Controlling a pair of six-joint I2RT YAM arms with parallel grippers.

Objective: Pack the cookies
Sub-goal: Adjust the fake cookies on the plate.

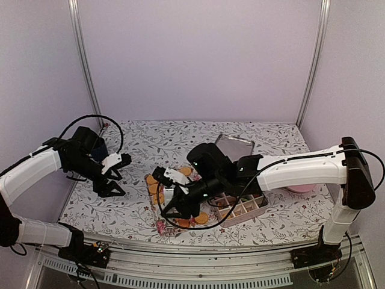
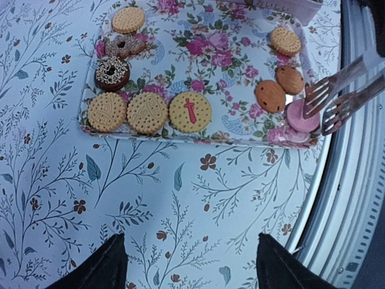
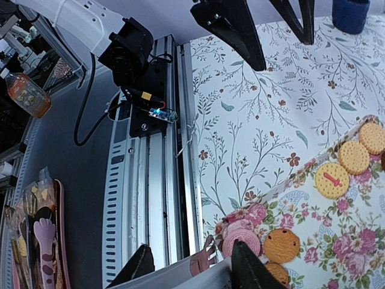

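Floral tablecloth (image 1: 271, 138) under lilac walls | small round tan, pink and brown cookies (image 2: 147, 112) lie on rose-printed rectangular tray (image 2: 222, 60), centre of top view | black right gripper (image 3: 192, 251) is closing, part open, beside pink cookie (image 3: 240, 239) | left gripper (image 2: 191, 241) spread, well apart | cookie's rim should be straddled squarely, then pinched lightly

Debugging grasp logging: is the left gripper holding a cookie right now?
No, the left gripper hangs open over the cloth with nothing in it; the cookies lie on the tray.
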